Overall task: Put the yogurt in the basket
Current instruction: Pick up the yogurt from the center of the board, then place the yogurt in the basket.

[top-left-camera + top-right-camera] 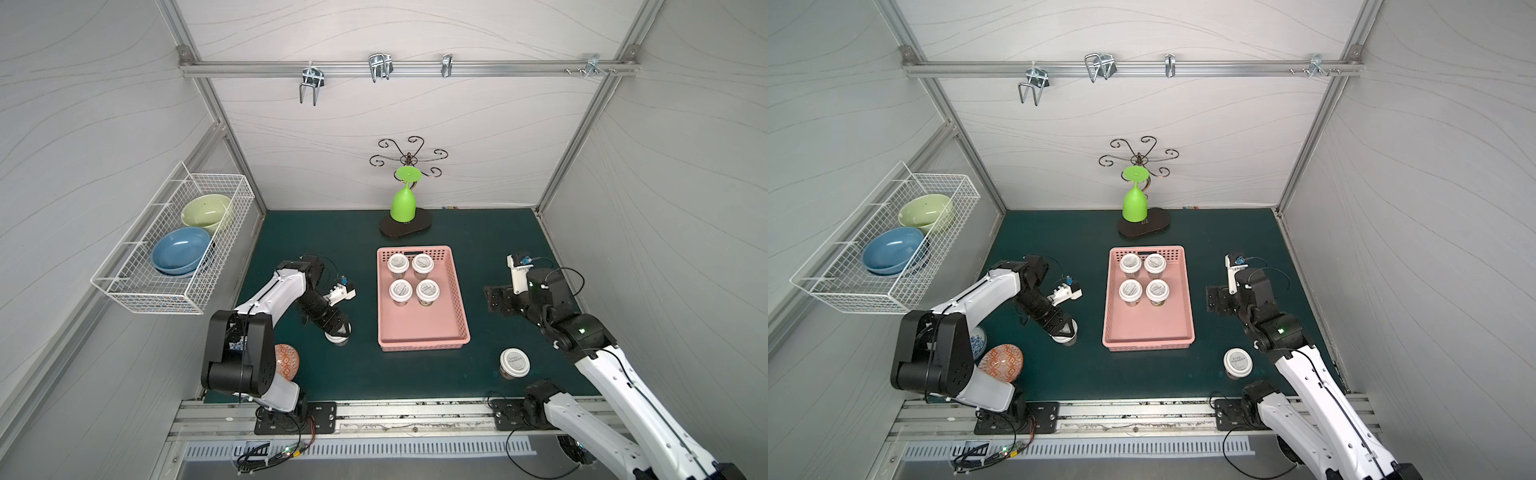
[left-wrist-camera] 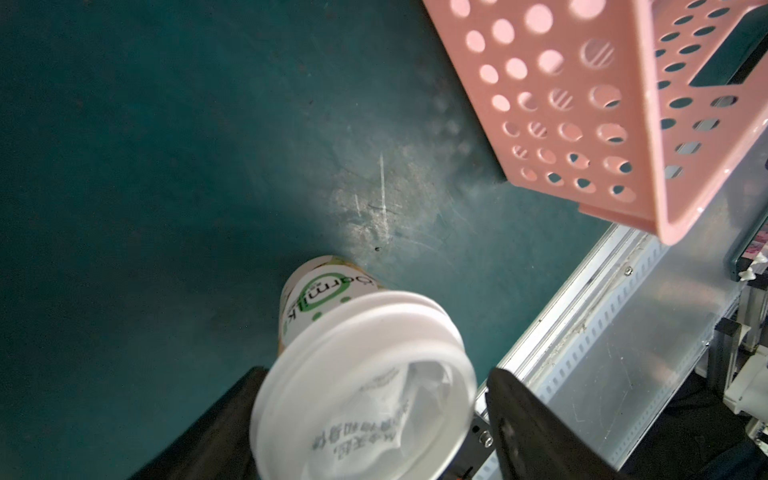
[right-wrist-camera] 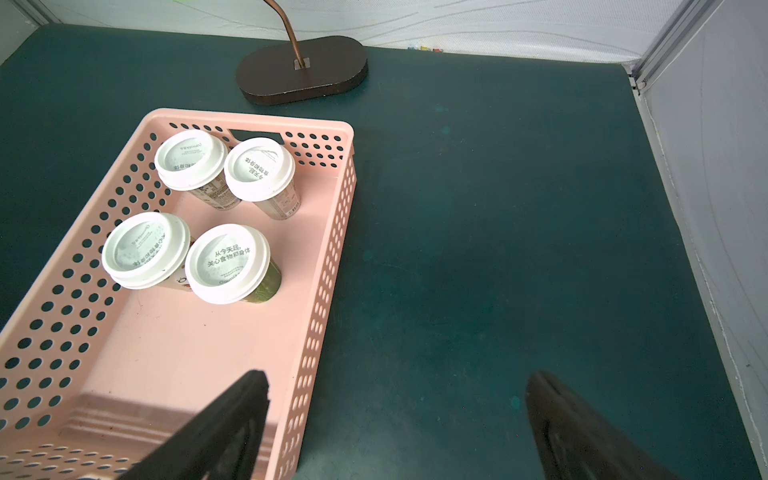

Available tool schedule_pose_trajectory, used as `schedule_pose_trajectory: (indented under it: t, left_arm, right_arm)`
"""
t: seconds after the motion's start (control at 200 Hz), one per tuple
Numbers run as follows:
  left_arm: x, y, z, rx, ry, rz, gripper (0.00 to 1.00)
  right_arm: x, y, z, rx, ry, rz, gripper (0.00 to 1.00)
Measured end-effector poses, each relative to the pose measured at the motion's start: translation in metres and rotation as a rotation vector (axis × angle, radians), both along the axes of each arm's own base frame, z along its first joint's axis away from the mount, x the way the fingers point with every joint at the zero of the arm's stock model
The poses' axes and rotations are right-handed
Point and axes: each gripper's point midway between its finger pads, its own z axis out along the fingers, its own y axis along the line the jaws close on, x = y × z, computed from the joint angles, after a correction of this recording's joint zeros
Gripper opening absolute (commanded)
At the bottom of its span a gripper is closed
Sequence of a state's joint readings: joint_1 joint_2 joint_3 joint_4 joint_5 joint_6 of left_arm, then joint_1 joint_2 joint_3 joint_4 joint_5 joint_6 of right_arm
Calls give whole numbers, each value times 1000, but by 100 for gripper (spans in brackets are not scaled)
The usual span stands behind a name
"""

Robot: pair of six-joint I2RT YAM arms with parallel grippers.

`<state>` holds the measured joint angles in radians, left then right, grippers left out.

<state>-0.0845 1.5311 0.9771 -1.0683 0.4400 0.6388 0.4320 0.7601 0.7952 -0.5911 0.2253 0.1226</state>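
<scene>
Straddling a yogurt cup [image 2: 353,357], the left gripper [image 2: 376,376] stands near the basket [image 2: 582,104].

Both top views are bright and evenly lit, shadows soft, walls [image 1: 685,208] bowing toward the edges. In the left wrist view the yogurt cup [image 2: 332,316], between the fingers [image 2: 536,432] of the left gripper [image 2: 376,374], is blurred and washed pale; beyond the fingertips a pale sheen lights the mat [image 2: 124,166]. The fingers [image 3: 582,436] of the right gripper [image 3: 397,374] show soft, black, featureless.

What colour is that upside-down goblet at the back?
The upside-down plastic goblet is lime green, clearest in a top view.
</scene>
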Motion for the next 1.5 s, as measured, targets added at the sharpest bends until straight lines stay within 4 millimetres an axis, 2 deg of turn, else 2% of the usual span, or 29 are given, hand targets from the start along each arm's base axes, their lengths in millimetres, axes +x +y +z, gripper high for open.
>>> schedule_pose_trajectory:
  t: [0.27, 0.455, 0.625, 0.73, 0.825, 1.036, 1.171, 1.326, 1.501]
  left_arm:
    - [-2, 1, -3, 10, 5, -5, 80]
    - [-3, 1, -4, 8, 5, -12, 70]
    - [-4, 0, -2, 6, 11, -9, 68]
    - [-3, -3, 8, 4, 0, -14, 68]
    - [8, -10, 32, -20, -58, -14, 68]
    - [30, -42, 98, -87, -220, -63, 69]
    - [29, -70, 124, -144, -244, -107, 69]
    - [22, -106, 125, -158, -204, -189, 68]
    - [12, -136, 102, -126, -111, -260, 68]
  right_arm:
    - [0, -1, 0, -1, -1, -3, 99]
    - [0, -1, 0, -2, 0, -3, 99]
    - [1, -1, -1, -4, 2, -4, 99]
    - [1, -1, -1, -6, 1, -6, 99]
    - [1, -1, -1, -6, 3, -6, 99]
    - [2, -1, -2, -10, 5, -9, 99]
    - [2, -1, -3, -12, 10, -9, 99]
    - [2, -1, -4, -13, 12, -9, 99]
    - [3, -2, -4, -17, 11, -15, 99]
